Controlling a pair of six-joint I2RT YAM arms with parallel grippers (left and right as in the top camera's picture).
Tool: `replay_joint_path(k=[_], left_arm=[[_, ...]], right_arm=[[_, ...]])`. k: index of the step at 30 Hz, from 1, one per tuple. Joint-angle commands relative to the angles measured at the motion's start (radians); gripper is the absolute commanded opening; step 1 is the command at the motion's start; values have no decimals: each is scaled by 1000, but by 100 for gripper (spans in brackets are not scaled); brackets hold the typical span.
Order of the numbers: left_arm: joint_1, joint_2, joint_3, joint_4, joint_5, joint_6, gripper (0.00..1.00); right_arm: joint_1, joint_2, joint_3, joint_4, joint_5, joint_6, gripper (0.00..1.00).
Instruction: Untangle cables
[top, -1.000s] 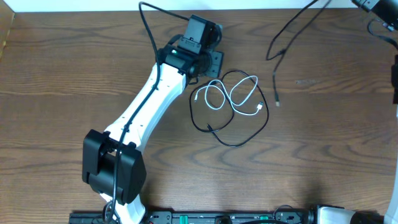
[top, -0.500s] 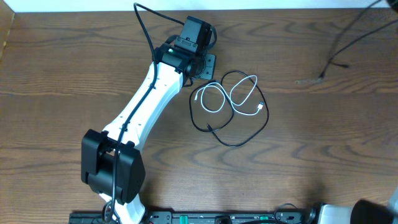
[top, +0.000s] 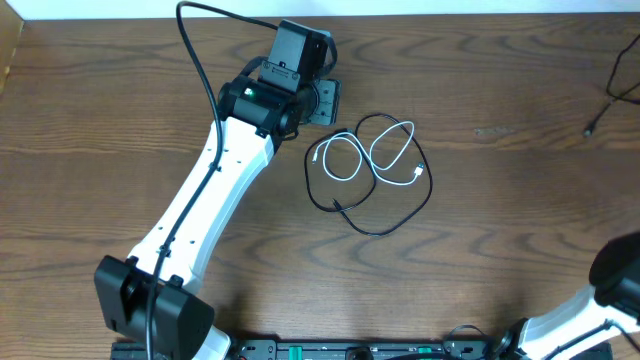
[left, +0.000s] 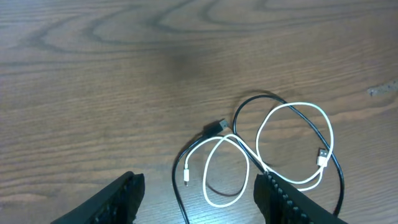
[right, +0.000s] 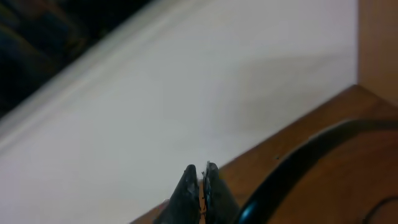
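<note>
surface: dark brown wood-grain counter (top: 100, 120), matte | cables: thin white cable (left: 322, 155), figure-eight loops, flat metal plug, mid-counter, crossing a thin black cable (left: 216, 127) that loops around it | left fingers (left: 115, 199): black, ribbed, spread wide, empty, near the cables | right fingers (right: 188, 186): pressed together, contents cannot be told

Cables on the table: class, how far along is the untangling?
Done: one black cable is apart at the far right. In hand: the open left claw hovers near the other two. Left: the white cable and second black cable are looped together.
</note>
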Motion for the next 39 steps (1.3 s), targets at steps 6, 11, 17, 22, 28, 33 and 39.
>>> replay_joint_path(k=[6,11,17,22,28,33,39], left_arm=[[2,0,-4,-9,-13,2,64],[3,0,-4,-10,-13,2,65],[3,1,-4,-10,-13,2,67],[3,3,-4,-18,-13,2,68],[3,6,-4,-32,-13,3,68],[3,6,-4,-64,-13,48,68],[6,0,-4,-111,21,47,68]], right_arm=[[5,230,22,-13,151,-29,5],[5,277,21,-119,152,-29,99],[5,227,22,-275,127,-28,99],[7,149,22,-482,96,-29,99],[33,103,22,-766,108,-29,99],[82,104,21,-865,65,-74,99],[213,104,19,-889,-141,-294,93]])
